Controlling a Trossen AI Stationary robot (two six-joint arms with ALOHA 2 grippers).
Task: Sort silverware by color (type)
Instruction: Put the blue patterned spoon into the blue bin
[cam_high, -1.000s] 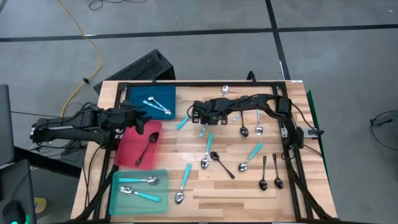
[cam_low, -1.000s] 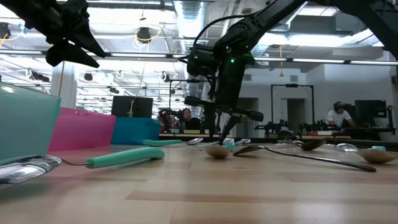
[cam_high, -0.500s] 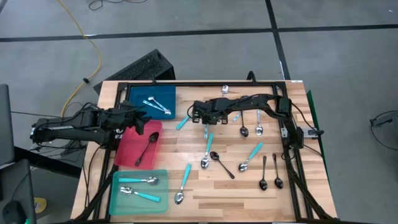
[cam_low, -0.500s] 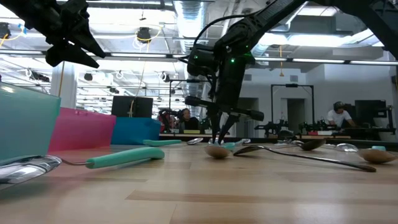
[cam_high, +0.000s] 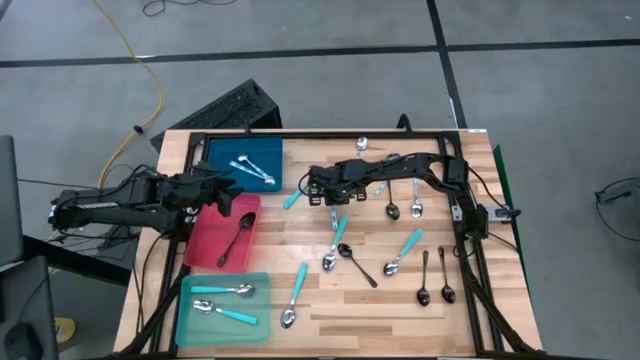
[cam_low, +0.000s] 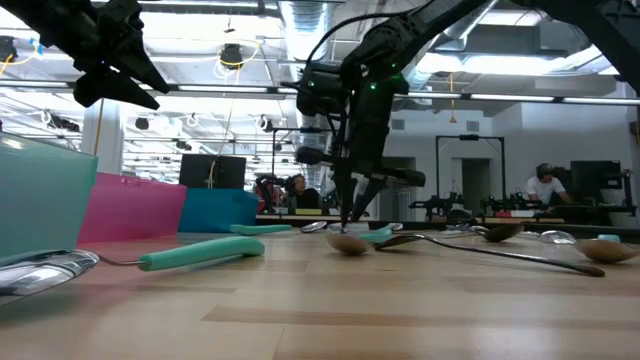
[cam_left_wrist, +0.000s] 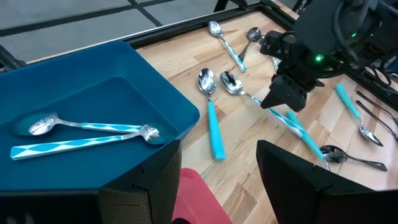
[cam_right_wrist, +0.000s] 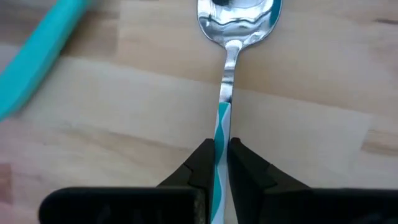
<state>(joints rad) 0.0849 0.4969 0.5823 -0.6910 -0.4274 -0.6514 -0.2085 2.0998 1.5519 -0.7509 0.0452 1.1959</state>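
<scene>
Since a second earlier my right end effector (cam_right_wrist: 222, 163) had pinched shut on the turquoise-striped spoon (cam_right_wrist: 231, 68), gripping its handle edgewise to lift it off the desk (cam_high: 400, 300).

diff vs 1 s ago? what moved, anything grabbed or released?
The right gripper closed its fingers on the striped turquoise-and-white handle of a spoon near the table's middle, and the spoon now looks slightly turned. The left gripper hovers unchanged over the red tray. Spoons in the blue tray and teal tray, and the other loose ones, stayed put.
</scene>
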